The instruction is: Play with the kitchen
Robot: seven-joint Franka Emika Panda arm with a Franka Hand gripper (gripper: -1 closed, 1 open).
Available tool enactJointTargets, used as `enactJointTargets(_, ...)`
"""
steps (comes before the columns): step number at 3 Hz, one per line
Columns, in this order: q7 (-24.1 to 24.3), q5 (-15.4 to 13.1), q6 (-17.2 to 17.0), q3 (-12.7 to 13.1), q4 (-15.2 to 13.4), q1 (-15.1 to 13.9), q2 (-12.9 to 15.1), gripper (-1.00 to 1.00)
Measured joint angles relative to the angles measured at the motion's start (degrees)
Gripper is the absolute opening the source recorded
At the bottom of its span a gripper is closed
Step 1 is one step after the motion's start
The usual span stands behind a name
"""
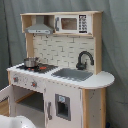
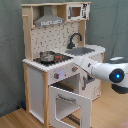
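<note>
One arm [image 2: 102, 71], reaching toward kitchen [image 2: 55, 55] front

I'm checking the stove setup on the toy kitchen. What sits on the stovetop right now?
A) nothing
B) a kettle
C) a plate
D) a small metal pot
D: a small metal pot stands on the stove of the kitchen, on the side away from the sink and black faucet, as both exterior views show.

Both exterior views face the kitchen [image 1: 60, 75] [image 2: 57, 55]; opposite front corners.
</note>
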Motion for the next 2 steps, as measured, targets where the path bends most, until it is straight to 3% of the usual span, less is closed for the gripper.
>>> enactJointTargets(2,3.40,-6.39,4.26,-1.36,-8.18,4.07,-2.98,1.00)
